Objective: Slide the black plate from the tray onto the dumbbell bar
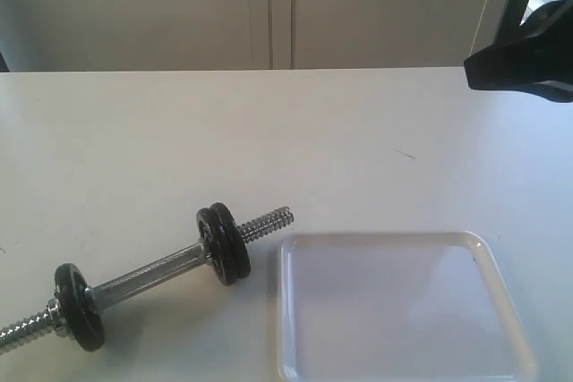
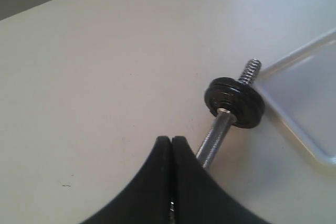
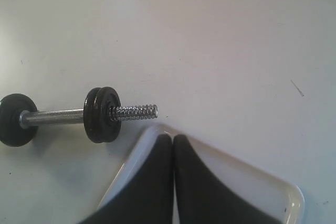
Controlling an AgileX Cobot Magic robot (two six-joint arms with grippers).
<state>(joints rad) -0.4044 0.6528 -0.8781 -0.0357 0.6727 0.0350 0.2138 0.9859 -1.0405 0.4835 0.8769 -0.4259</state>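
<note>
The dumbbell bar point(image 1: 148, 275) lies on the white table, left of the tray point(image 1: 403, 310). Two black plates point(image 1: 224, 243) sit pressed together on it, just inside its threaded end point(image 1: 269, 221), and a third disc point(image 1: 79, 306) sits near the other end. The tray shows nothing in it. My right gripper point(image 3: 172, 137) is shut and empty, hanging well to the right of the tray's corner point(image 3: 131, 161) by the threaded end point(image 3: 134, 113); it shows high at the right point(image 1: 483, 69) in the exterior view. My left gripper point(image 2: 171, 139) is shut and empty above the bar's shaft point(image 2: 215, 140).
The white table runs back to a pale wall with panel seams point(image 1: 269, 6). A small dark mark point(image 1: 405, 154) lies on the tabletop behind the tray. The tray's near rim reaches the bottom edge of the exterior view.
</note>
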